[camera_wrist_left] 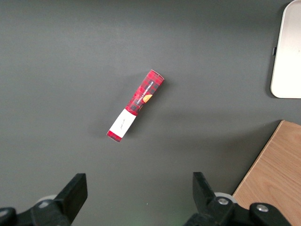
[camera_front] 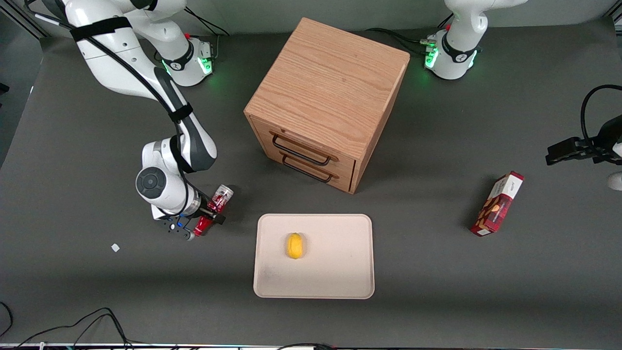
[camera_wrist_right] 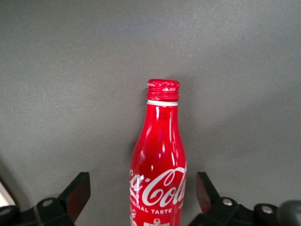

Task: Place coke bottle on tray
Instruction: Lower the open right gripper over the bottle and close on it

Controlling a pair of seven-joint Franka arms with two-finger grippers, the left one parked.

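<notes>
The coke bottle (camera_front: 216, 208) lies on its side on the dark table, silver base end toward the wooden drawer cabinet and red neck nearer the front camera. My right gripper (camera_front: 210, 216) is down over its middle, at the working arm's end of the table beside the tray. In the right wrist view the bottle (camera_wrist_right: 159, 165) lies between the two black fingers (camera_wrist_right: 77, 193) with a gap on each side, so the gripper (camera_wrist_right: 141, 195) is open around it. The beige tray (camera_front: 335, 262) lies flat nearby; its corner shows in the left wrist view (camera_wrist_left: 288, 52).
A yellow lemon-like fruit (camera_front: 295, 245) lies on the tray. A wooden cabinet (camera_front: 325, 97) with two drawers stands farther from the front camera than the tray. A dark red snack box (camera_front: 498, 203) lies toward the parked arm's end. A small white scrap (camera_front: 115, 247) lies near the gripper.
</notes>
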